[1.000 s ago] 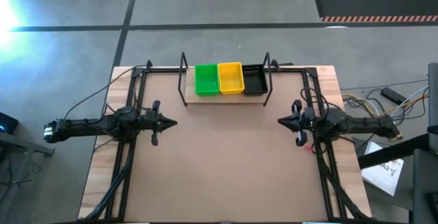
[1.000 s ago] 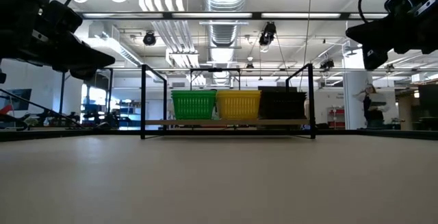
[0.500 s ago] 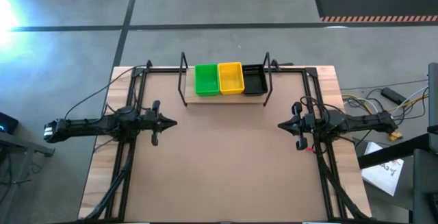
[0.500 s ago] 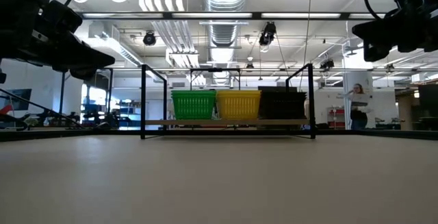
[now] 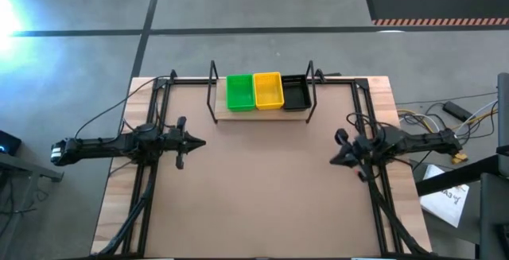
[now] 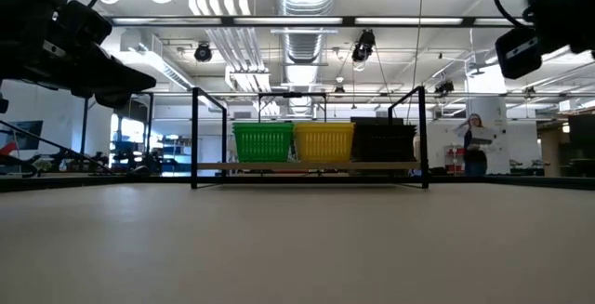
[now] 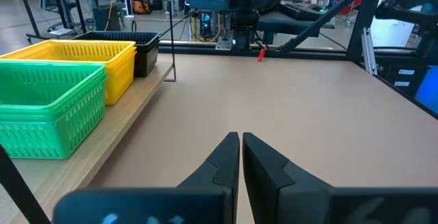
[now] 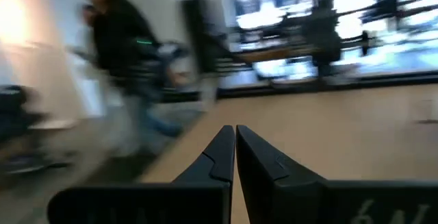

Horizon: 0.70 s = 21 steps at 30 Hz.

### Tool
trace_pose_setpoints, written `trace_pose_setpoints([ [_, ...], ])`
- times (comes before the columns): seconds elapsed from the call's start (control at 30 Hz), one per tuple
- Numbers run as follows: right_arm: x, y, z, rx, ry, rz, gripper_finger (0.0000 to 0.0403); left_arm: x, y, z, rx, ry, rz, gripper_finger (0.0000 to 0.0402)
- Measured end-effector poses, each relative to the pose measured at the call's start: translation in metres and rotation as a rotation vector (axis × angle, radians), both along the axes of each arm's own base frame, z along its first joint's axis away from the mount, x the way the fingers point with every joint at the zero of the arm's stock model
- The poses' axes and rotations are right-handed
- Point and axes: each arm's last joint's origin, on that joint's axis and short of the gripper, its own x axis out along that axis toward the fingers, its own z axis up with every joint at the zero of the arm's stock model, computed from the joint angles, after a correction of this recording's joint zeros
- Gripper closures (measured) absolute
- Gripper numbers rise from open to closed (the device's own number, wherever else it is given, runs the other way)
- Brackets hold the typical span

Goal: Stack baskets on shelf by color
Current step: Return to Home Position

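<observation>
Green (image 5: 240,91), yellow (image 5: 268,90) and black (image 5: 296,93) baskets stand side by side on the light wooden shelf (image 5: 262,114) at the table's far edge, between its black wire uprights. The low view shows the same row: green baskets (image 6: 263,142), yellow baskets (image 6: 323,142), black baskets (image 6: 382,142). My left gripper (image 5: 203,142) hovers shut over the table's left side, pointing right; its wrist view shows the green baskets (image 7: 41,107) and the yellow baskets (image 7: 96,63) beside it. My right gripper (image 5: 332,161) is shut over the right side, angled toward the near edge.
Black frame rails (image 5: 151,172) run along the table's left and right sides. Cables and papers (image 5: 445,196) lie off the right edge. Bare tabletop (image 5: 262,188) spreads between the arms. A person (image 6: 474,141) stands far behind the table.
My right gripper has drawn back toward the table's right and near edges and has turned so that its tip points more toward the near edge. It stays shut. In the low view it has slid rightward and a little up. The baskets have kept still.
</observation>
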Motion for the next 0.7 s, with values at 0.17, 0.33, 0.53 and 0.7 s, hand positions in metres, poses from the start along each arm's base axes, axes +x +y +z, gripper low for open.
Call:
trace_pose_setpoints([
  [0.17, -0.0025, 0.0039, 0.0039, 0.119, 0.047, 0.159, 0.0394, 0.0000, 0.0000, 0.0001, 0.000, -0.001, 0.001, 0.0398],
  [0.33, -0.0028, 0.0038, 0.0056, 0.135, 0.046, 0.156, 0.0394, -0.0001, 0.0000, 0.0002, 0.001, -0.002, 0.001, 0.0398],
  [0.53, -0.0024, 0.0038, 0.0054, 0.097, 0.033, 0.153, 0.0394, -0.0001, 0.0001, 0.0002, 0.001, -0.003, 0.004, 0.0398],
  [0.7, -0.0023, 0.0037, 0.0056, -0.172, -0.081, 0.130, 0.0394, 0.0000, 0.0001, 0.0001, 0.001, -0.001, 0.004, 0.0398],
])
